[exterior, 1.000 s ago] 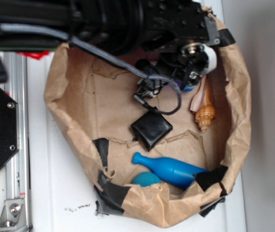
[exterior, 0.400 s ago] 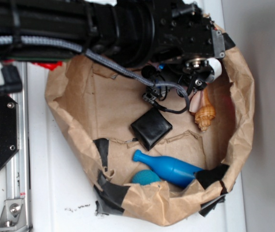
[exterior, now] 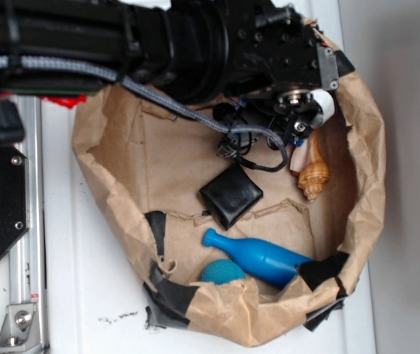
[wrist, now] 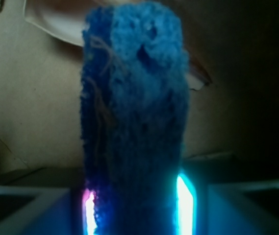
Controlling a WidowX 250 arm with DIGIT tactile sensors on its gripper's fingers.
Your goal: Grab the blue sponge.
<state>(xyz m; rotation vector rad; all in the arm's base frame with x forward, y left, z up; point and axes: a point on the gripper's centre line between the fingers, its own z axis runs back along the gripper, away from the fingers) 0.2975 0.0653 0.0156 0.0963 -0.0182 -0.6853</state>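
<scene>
While the wrist view is dim, it shows the blue sponge [wrist: 134, 117] standing on edge between the two fingers of the pincer [wrist: 135, 205], its porous face filling the middle of the picture and both fingers pressed against its sides, so the pincer is clamped narrow on the sponge. Glowing strips run along the inner face of each finger [wrist: 186, 203] where it meets the sponge. From the exterior view the pincer [exterior: 298, 125] sits at the far right corner of the brown paper bag [exterior: 121, 162], under the black arm [exterior: 195, 37]; the sponge itself is hidden there by the wrist. Just beside the pincer, toward the bag's right wall, lies an orange and pale spiral shell [exterior: 314, 171]. A black cable [exterior: 257, 140] loops off the wrist on the other side. Nearer the camera than the pincer, on the bag floor, rests a black square pad [exterior: 230, 195], apart from it. Farther off, against the near wall, lie a glossy blue bottle [exterior: 257, 257] and a teal ball [exterior: 223, 272], close together; whether they touch cannot be told.
</scene>
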